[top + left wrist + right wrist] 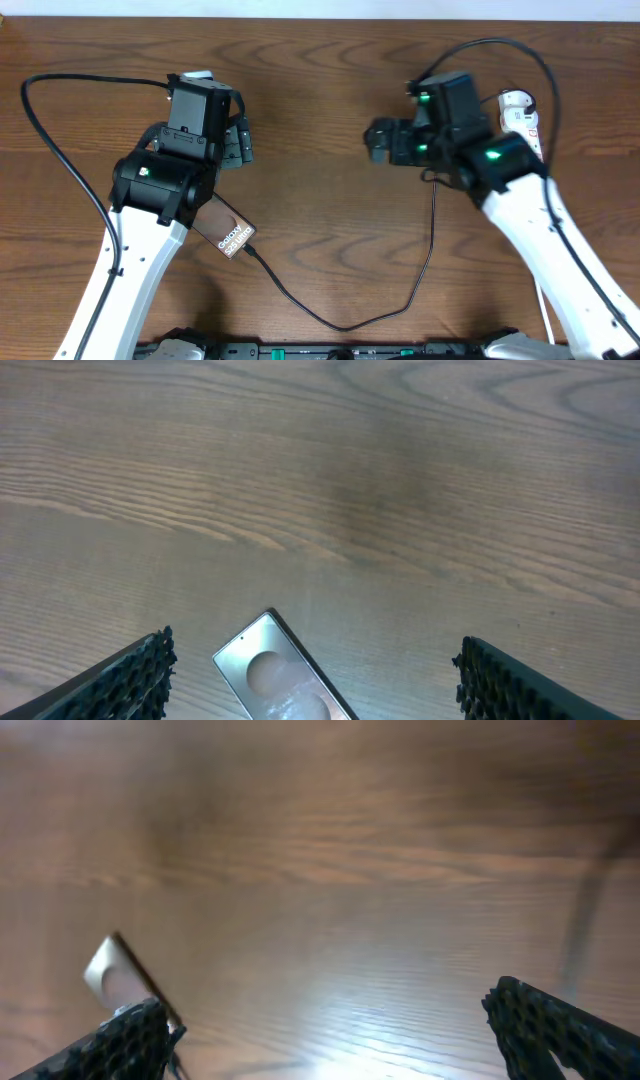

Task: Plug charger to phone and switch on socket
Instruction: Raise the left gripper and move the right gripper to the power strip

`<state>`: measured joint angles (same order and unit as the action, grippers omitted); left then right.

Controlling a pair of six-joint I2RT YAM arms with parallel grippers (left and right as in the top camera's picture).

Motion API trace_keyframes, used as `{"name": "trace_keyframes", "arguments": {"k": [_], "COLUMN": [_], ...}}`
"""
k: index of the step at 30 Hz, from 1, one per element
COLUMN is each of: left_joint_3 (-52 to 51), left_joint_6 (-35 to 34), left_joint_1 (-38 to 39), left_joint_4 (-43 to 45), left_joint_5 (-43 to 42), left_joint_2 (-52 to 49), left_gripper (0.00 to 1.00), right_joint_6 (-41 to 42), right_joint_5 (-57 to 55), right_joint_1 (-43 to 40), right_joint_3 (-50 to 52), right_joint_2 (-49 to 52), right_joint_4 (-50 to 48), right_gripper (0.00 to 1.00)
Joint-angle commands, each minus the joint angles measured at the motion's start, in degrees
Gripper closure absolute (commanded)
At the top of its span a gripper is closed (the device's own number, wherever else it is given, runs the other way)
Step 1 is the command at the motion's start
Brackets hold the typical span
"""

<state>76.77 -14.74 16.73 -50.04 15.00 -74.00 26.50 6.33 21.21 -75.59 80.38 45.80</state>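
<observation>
The counter point(330, 230) is of brown wood, with long grain lines that run across it. In the right wrist view a pale glare point(380, 1040) lies on its surface. Behind its far edge shows a light band point(300, 6).

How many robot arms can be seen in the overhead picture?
2. The left arm is at the left, above part of the phone; the right arm is at the right, partly covering the socket. No other seems hidden.
</observation>
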Motion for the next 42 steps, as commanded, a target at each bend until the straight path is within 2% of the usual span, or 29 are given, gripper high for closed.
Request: {"name": "trace_keyframes", "arguments": {"k": [1, 7, 14, 18, 25, 29, 34, 42], "left_joint_3": [0.92, 0.92, 0.92, 0.92, 0.92, 0.92, 0.92, 0.92], "left_joint_6": [0.76, 0.76, 0.76, 0.76, 0.76, 0.76, 0.76, 0.76], "left_joint_1": [0.11, 0.11, 0.11, 0.11, 0.11, 0.11, 0.11, 0.11], "left_joint_4": [-0.09, -0.09, -0.07, -0.09, -0.07, -0.09, -0.09, -0.07], "left_joint_5": [1.11, 1.09, 1.09, 1.09, 1.11, 1.09, 1.09, 1.11], "left_joint_2": [-0.26, -0.26, -0.26, -0.26, -0.26, -0.26, -0.26, -0.26], "left_gripper": [0.12, 0.12, 0.12, 0.12, 0.12, 0.12, 0.12, 0.12], "right_joint_6": [-0.44, -0.59, -3.8, -10.97, -26.43, -30.36, -30.51, -31.95], "right_joint_5": [-5.53, -19.3, -20.46, -12.07, 12.55, 25.86, 29.68, 29.33], "right_joint_1": [-3.19, -9.42, -19.85, -29.66, -50.47, -57.79, -58.82, -55.41], "right_joint_3": [-0.48, -0.48, -0.48, -0.48, -0.48, -0.5, -4.28, -21.49], "right_joint_2": [-4.7, -8.41, -7.93, -6.45, 0.52, 7.21, 16.98, 30.69], "right_joint_4": [1.55, 7.98, 13.77, 13.25, 12.0, 9.14, 5.44, 9.16], "right_gripper": [0.01, 0.01, 0.01, 0.01, 0.01, 0.01, 0.05, 0.05]}}
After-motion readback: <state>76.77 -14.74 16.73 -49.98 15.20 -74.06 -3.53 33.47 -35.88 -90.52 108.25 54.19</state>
